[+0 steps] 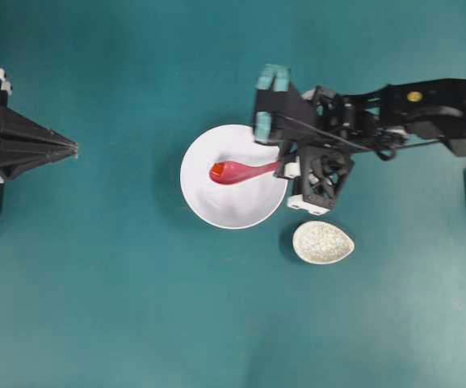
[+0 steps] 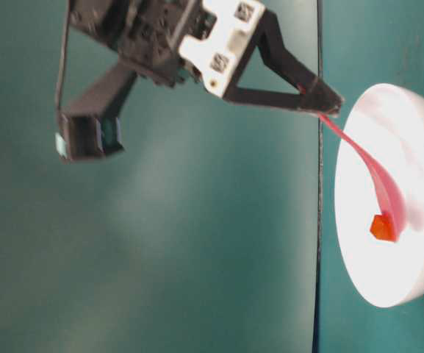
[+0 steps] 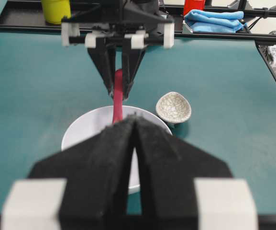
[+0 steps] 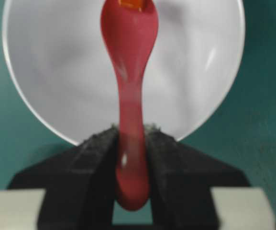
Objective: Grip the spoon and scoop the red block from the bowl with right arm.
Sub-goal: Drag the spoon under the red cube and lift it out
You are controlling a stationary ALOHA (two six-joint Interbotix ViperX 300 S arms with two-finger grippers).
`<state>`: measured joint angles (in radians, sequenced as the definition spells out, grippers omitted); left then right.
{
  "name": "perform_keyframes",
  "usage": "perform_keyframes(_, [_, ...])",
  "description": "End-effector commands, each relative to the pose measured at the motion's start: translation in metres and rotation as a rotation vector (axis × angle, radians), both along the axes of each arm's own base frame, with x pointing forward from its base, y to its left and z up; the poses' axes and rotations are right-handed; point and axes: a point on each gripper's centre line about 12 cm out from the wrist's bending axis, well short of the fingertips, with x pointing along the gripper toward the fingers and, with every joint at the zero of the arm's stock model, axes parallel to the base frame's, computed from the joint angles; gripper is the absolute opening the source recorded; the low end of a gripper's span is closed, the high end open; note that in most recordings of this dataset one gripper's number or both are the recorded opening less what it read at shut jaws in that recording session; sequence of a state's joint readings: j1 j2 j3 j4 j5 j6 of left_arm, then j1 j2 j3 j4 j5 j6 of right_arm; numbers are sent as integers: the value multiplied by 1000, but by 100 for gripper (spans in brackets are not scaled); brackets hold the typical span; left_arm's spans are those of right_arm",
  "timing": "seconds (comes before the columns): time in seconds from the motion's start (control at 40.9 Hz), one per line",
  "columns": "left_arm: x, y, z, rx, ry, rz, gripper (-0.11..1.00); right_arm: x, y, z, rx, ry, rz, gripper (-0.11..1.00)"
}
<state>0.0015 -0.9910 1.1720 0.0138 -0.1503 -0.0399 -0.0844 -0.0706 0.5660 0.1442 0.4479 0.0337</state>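
Left gripper point(image 1: 73, 149): parked at the counter's left edge, pointed tips pressed together, holding nothing; well apart from the dishes, likely to leave the work to the other arm.
Counter point(image 1: 119, 307): plain teal surface carrying both dishes.
Bowl point(image 1: 216, 208): large, white, near the middle.
Red block point(image 1: 217, 170): tiny cube sitting in the spoon's scoop, over the bowl's left inside.
Spoon point(image 1: 245, 170): glossy pink-red, scoop low in the bowl, handle slanting up to the right so the block stays cradled.
Right gripper point(image 4: 130, 158): closed partway, clamping the spoon's handle end between both fingers.
Small dish point(image 1: 322, 242): speckled cream oval, just right of the bowl, empty.
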Motion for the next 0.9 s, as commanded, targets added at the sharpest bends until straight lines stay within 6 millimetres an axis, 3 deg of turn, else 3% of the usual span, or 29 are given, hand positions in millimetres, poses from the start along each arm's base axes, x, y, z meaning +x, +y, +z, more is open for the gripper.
perform_keyframes(0.0, [3,0,9,0,-20,-2,0,-7,1,17,-17,-109,-4,23])
perform_keyframes(0.391, [3,0,5,0,9,-1,0,-41,4,19,-43,-254,-15,22])
perform_keyframes(0.611, [3,-1,5,-1,9,-3,0,-37,4,27,-44,-282,-16,22])
perform_keyframes(0.88, [3,0,4,0,11,-1,0,-25,4,59,-57,-327,4,23])
